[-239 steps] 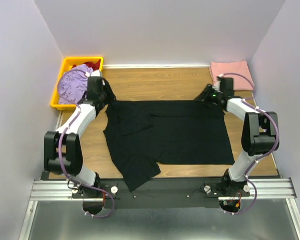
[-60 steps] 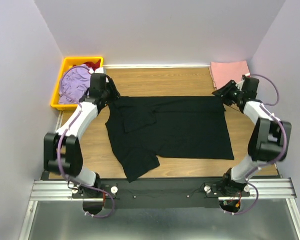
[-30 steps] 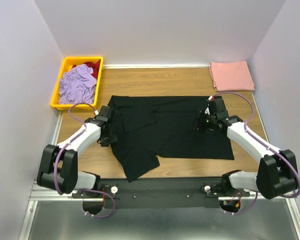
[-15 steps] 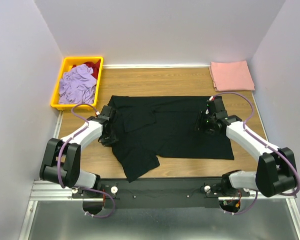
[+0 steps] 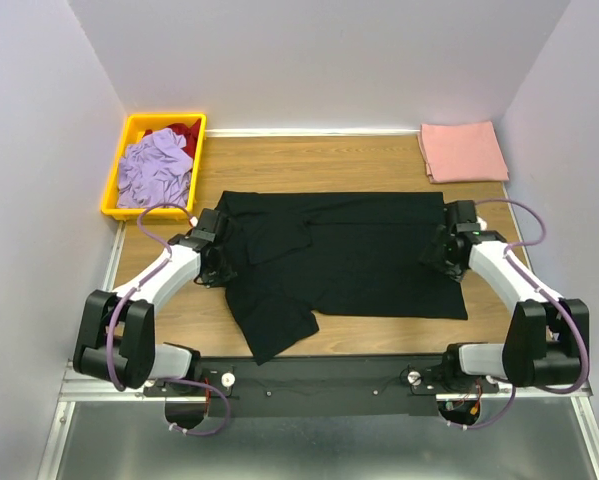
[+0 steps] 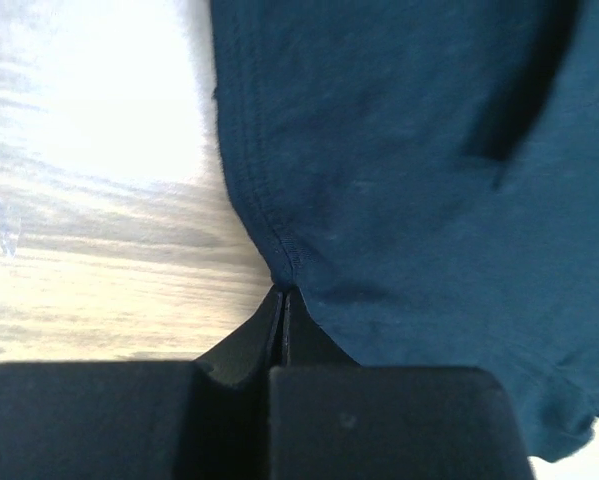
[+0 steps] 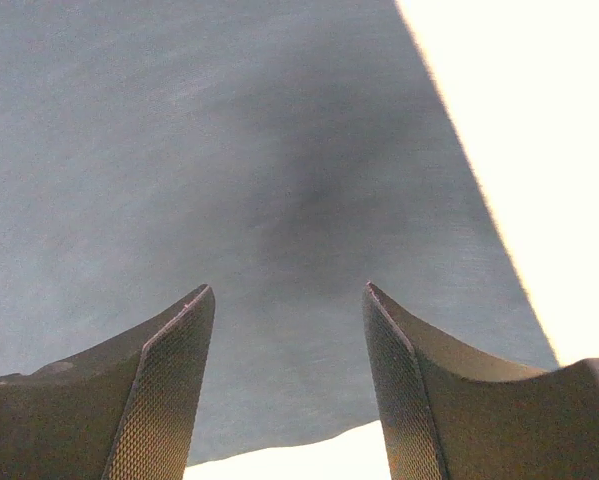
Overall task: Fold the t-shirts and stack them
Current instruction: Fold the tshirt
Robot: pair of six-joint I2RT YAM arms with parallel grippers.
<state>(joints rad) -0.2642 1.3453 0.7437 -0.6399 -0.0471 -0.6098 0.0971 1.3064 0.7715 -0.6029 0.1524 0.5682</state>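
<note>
The black t-shirt (image 5: 349,250) lies flat, its left end rumpled; left claw (image 6: 282,295) pinches its hem, right claw (image 7: 287,290) spread over its right edge.

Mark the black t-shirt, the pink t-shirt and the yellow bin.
black t-shirt (image 5: 369,250), top external view, middle of the spread-out body.
pink t-shirt (image 5: 462,151), top external view, centre of the folded rectangle.
yellow bin (image 5: 136,124), top external view, far left corner of its wall.

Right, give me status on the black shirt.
Left gripper shut on black t-shirt, left edge. Right gripper open, over its right edge. Shirt spread out, not yet folded. Pink t-shirt folded, far right corner, out of the way.
</note>
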